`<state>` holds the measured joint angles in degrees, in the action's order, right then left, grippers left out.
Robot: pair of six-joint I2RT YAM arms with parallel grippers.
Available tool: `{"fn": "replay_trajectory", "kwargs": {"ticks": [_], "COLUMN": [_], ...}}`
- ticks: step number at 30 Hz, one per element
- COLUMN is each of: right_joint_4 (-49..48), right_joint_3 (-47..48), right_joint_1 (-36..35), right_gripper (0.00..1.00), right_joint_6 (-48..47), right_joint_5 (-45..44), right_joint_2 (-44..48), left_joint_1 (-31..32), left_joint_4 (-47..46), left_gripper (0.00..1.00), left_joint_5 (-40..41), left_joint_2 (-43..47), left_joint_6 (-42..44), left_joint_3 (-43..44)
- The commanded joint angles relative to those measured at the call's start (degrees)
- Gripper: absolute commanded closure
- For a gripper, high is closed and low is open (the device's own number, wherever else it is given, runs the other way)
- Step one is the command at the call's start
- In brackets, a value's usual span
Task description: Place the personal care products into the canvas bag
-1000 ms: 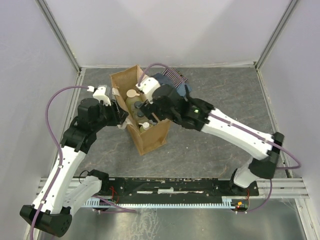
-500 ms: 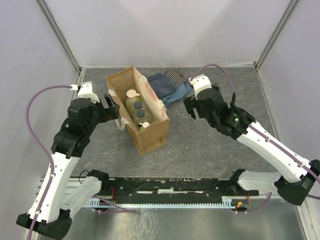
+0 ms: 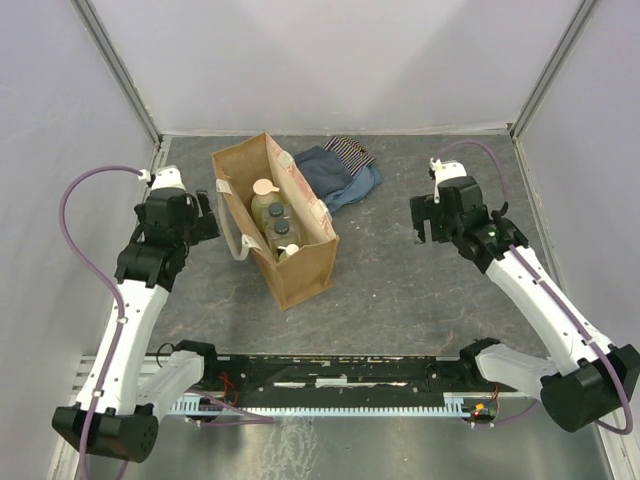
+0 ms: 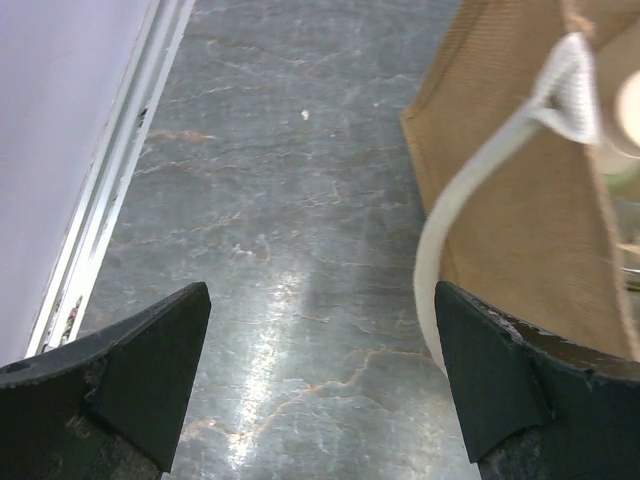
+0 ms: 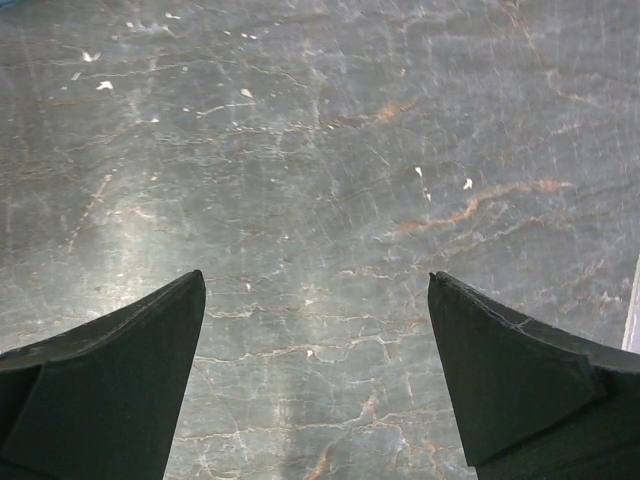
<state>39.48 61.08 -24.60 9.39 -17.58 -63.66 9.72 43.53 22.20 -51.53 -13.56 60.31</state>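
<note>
The canvas bag [image 3: 303, 271] stands open on the dark table, left of centre. Inside it I see the personal care products: a green bottle with a beige cap [image 3: 264, 201], two clear bottles with dark caps [image 3: 281, 231] and a white pump top [image 3: 290, 251]. My left gripper [image 3: 208, 218] is open and empty, just left of the bag. In the left wrist view its jaws [image 4: 320, 295] frame bare table, with the bag's side [image 4: 520, 210] and a white handle [image 4: 470, 200] at the right. My right gripper [image 3: 420, 222] is open and empty, well right of the bag, over bare table [image 5: 316, 278].
A folded blue cloth [image 3: 336, 176] and a striped cloth [image 3: 350, 151] lie behind the bag to its right. A metal rail [image 4: 110, 190] and grey walls border the table on the left. A loose handle [image 3: 236, 238] hangs off the bag's left side.
Both grippers have opened and drawn back from the bag, the left one to the left, the right one far to the right. The bottles stay inside the bag.
</note>
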Motion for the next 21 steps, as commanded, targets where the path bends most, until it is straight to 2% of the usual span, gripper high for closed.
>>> {"fn": "replay_trajectory", "kwargs": {"ticks": [1, 6, 9, 12, 21], "right_joint_4": [-3.4, -5.3, -6.1, -7.0, -7.8], "right_joint_3": [-1.8, -4.1, -4.9, -5.6, -6.5], "right_joint_1": [5.0, 10.4, 12.1, 12.8, 13.0], "right_gripper": [0.00, 0.00, 0.00, 0.00, 0.00], "right_joint_6": [0.2, 0.2, 0.8, 1.2, 1.6], "right_joint_5": [5.7, 10.0, 11.5, 12.4, 13.4], "right_joint_2": [1.4, 1.2, 0.9, 0.8, 1.0], "left_joint_1": [-4.8, -7.6, -7.7, -7.6, -7.6], "left_joint_4": [-4.7, -11.8, -18.0, -22.4, -22.9], "left_gripper": [0.00, 0.00, 0.00, 0.00, 0.00], "left_joint_5": [-4.9, -15.5, -18.4, -18.1, -11.7], "left_joint_2": [-2.0, -5.0, -4.9, -4.2, -3.8], "left_joint_6": [4.8, 4.5, 3.5, 2.9, 0.7], "left_joint_3": [-1.6, -3.8, -6.9, -9.8, -12.4]}}
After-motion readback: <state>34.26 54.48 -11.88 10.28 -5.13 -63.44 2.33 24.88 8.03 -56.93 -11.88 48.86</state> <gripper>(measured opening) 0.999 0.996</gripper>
